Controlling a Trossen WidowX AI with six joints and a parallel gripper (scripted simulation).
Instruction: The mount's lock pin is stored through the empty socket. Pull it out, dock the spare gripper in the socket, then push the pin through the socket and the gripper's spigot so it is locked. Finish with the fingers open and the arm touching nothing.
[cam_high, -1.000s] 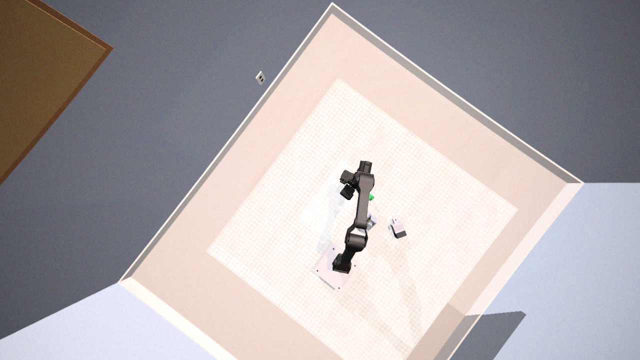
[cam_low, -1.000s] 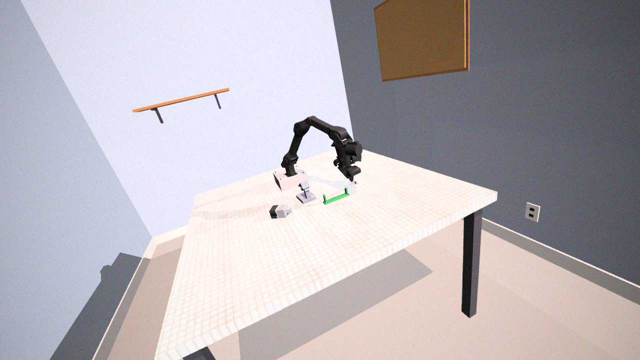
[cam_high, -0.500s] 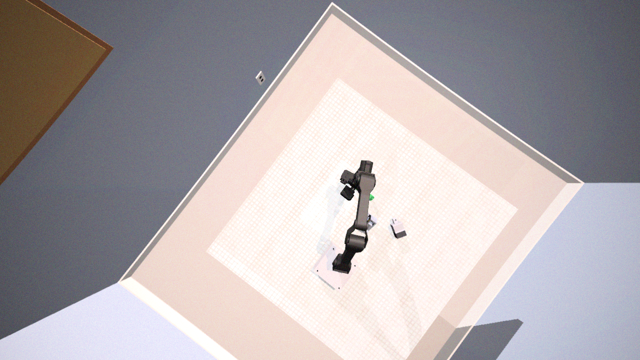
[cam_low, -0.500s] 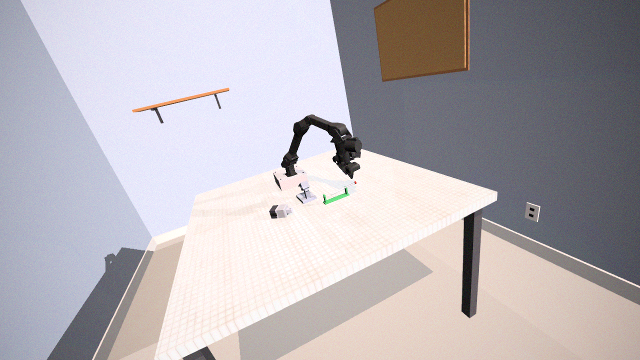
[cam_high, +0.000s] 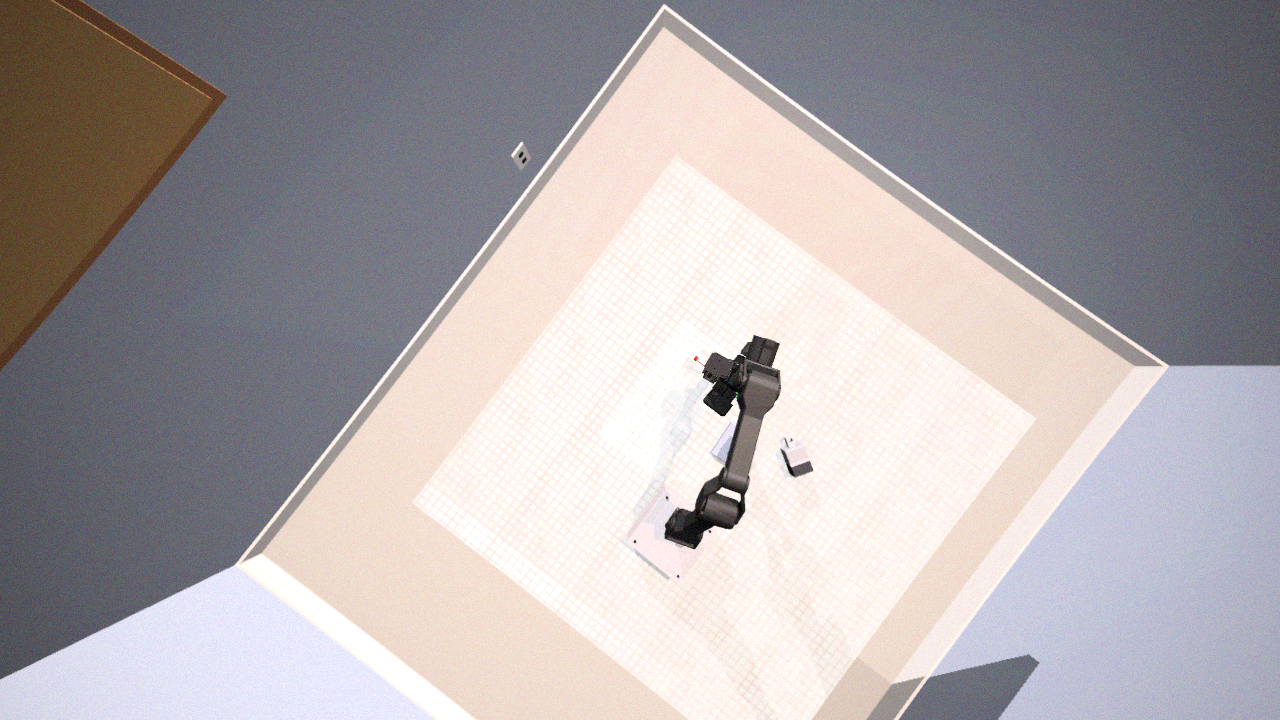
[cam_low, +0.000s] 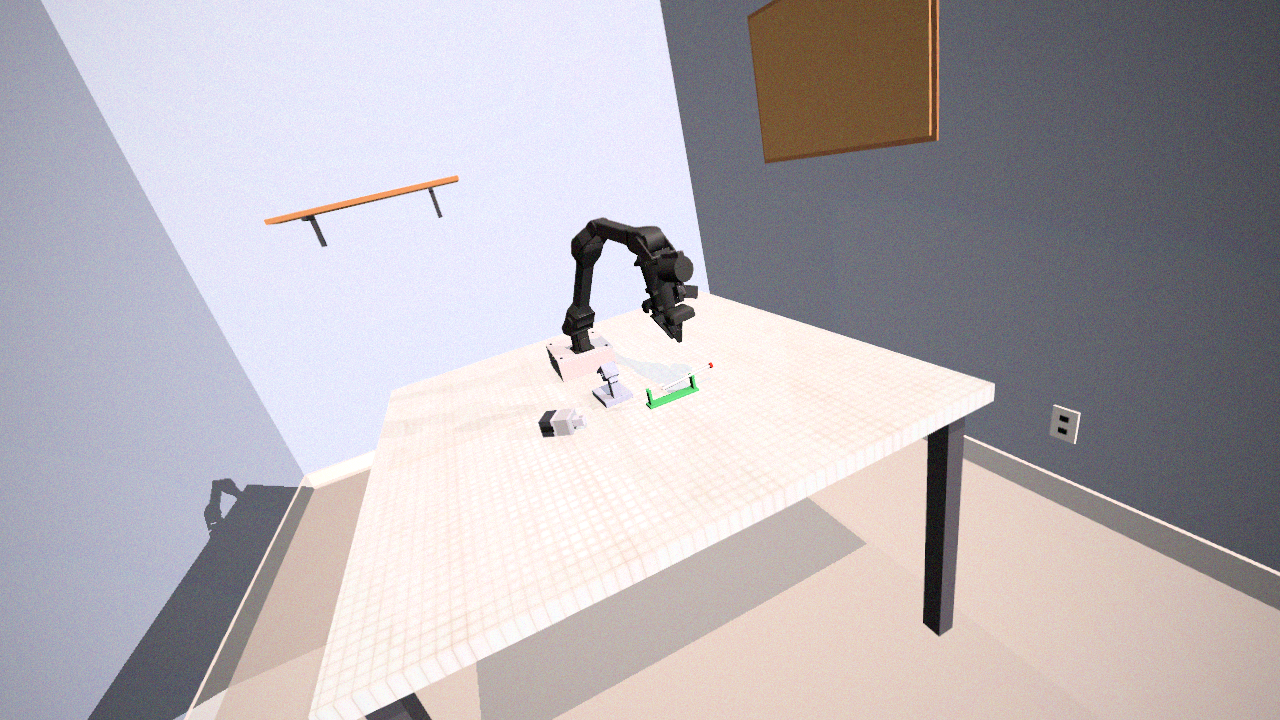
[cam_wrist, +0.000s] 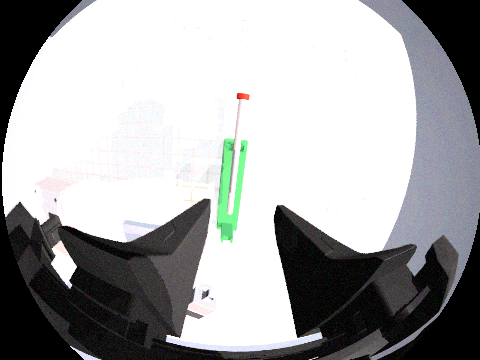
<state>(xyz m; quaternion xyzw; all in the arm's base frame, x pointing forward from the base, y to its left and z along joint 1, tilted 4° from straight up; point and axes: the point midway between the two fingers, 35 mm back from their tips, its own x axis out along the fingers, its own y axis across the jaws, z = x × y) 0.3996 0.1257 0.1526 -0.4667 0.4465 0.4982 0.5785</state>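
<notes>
The lock pin (cam_low: 682, 379) (cam_wrist: 239, 120), a thin pale rod with a red head, lies lengthwise on the green rack (cam_low: 673, 396) (cam_wrist: 223, 172). It is slightly askew, its head sticking out past one end post and its plain end short of the other. My gripper (cam_low: 678, 338) (cam_wrist: 242, 206) is open and empty above the rack. The grey mount (cam_high: 721, 445) (cam_low: 612, 394) stands on the table, its upright socket visible without a pin in the exterior view; the arm partly hides it from above. The spare gripper (cam_high: 795, 456) (cam_low: 560, 422) (cam_wrist: 201, 309) lies on the table apart from the mount.
The arm's pink base plate (cam_high: 657, 552) (cam_low: 582, 362) is behind the mount. The table (cam_low: 501, 537) extends around these objects. A corkboard (cam_low: 845, 80) and an orange shelf (cam_low: 366, 198) hang on the walls, away from the arm.
</notes>
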